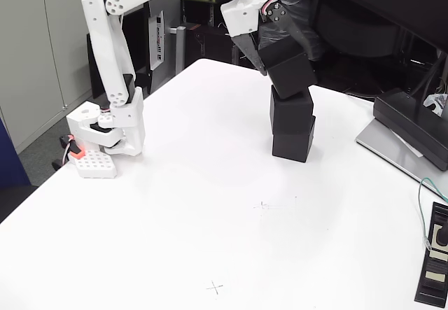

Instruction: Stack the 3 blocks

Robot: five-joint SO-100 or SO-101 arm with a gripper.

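Observation:
Two black cubes stand stacked on the white table [175,240] at the back right, the lower cube [293,145] carrying the middle cube [290,113], which sits slightly askew. A third black cube [290,71] hangs tilted directly over them, its lower edge at the top of the middle cube. My gripper [278,64] comes down from the top of the fixed view and is shut on this tilted cube. One dark finger [256,57] lies along the cube's left face, while the other finger shows at the cube's upper right side.
The arm's white base [108,138] is clamped at the table's left edge. A dark monitor foot on a grey plate [409,131] sits at the right. A black labelled box [434,264] and a green cable [422,205] lie at the front right.

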